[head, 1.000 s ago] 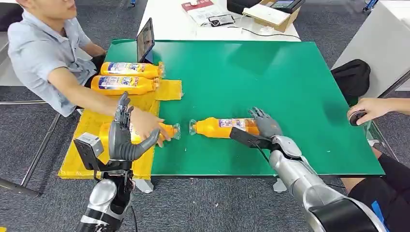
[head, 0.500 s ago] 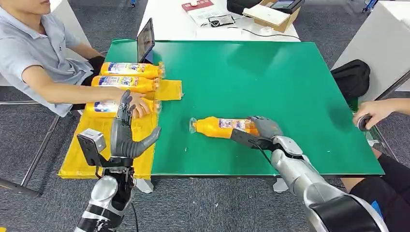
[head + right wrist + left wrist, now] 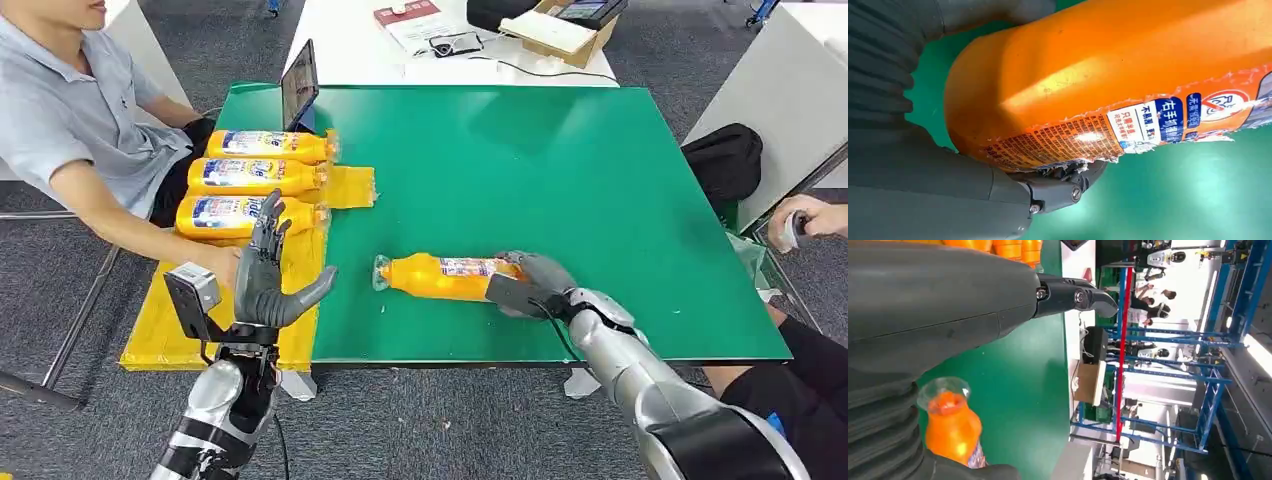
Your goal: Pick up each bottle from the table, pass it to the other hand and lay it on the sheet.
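An orange bottle with a clear cap lies on its side on the green table, cap toward the left. My right hand grips its base end; in the right wrist view the thumb and fingers wrap the orange bottle. My left hand stands raised and open over the front left table corner, holding nothing, with the bottle to the right of it. Three more orange bottles lie side by side on the yellow sheet at the left.
A person sits at the left with a forearm by the sheet. Another person's hand is at the right edge. A dark tablet stands at the table's back left, and a black bag lies beyond the right side.
The person set a third bottle in line on the sheet and drew the hand back. My right hand closed round the bottle's base, and the bottle shifted left and nearer.
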Available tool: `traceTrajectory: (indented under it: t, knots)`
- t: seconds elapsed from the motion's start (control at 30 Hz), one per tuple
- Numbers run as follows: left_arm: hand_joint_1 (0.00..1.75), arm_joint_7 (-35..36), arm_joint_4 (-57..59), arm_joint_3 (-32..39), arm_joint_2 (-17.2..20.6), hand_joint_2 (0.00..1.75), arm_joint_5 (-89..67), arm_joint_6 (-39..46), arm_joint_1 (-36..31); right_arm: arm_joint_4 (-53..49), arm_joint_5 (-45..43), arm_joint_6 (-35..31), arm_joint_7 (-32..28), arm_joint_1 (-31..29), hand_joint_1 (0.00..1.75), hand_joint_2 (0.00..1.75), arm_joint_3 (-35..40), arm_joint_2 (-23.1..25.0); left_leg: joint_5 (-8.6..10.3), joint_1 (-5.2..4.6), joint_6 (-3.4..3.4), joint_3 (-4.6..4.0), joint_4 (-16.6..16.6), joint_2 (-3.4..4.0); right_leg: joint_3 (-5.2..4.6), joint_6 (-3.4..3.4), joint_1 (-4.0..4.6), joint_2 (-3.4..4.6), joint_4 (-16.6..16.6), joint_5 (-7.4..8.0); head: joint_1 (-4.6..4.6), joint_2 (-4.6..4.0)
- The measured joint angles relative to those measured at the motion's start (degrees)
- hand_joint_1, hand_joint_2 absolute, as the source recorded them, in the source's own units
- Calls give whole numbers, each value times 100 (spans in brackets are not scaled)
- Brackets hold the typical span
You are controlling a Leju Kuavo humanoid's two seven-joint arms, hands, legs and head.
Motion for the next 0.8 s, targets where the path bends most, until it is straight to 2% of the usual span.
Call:
traceTrajectory:
  t: [0.17,0.4,0.53,0.6,0.8]
  knots:
    - [0,134,590,168,-11,175,562,-175,-28,-347,-990,-2,-557,442,175,175,-423,186,1,2,-1,2,-1,0,5,0,2,0,2,0,-2,0]
    - [0,-216,765,411,-46,175,374,-72,403,-1494,-1883,-433,-627,1184,175,175,-765,393,0,3,-1,-24,-1,-4,-18,0,1,-4,2,-2,-2,0]
    - [0,-507,730,437,-31,175,41,-656,723,-2276,-2502,-488,-627,1532,175,175,-872,474,-2,-2,1,-31,-1,-7,-23,0,-3,-8,1,-4,-2,0]
    - [0,-540,717,435,-29,175,2,-740,818,-2432,-2552,-501,-627,1578,175,175,-885,481,-3,-2,1,-32,-1,-4,-27,0,-3,-5,0,-4,0,0]
    - [0,-745,719,315,-13,175,20,-1762,1077,-3273,-2937,-459,-627,1909,175,175,-918,673,-5,0,4,-32,-1,-4,-30,-1,0,-4,1,-3,0,0]
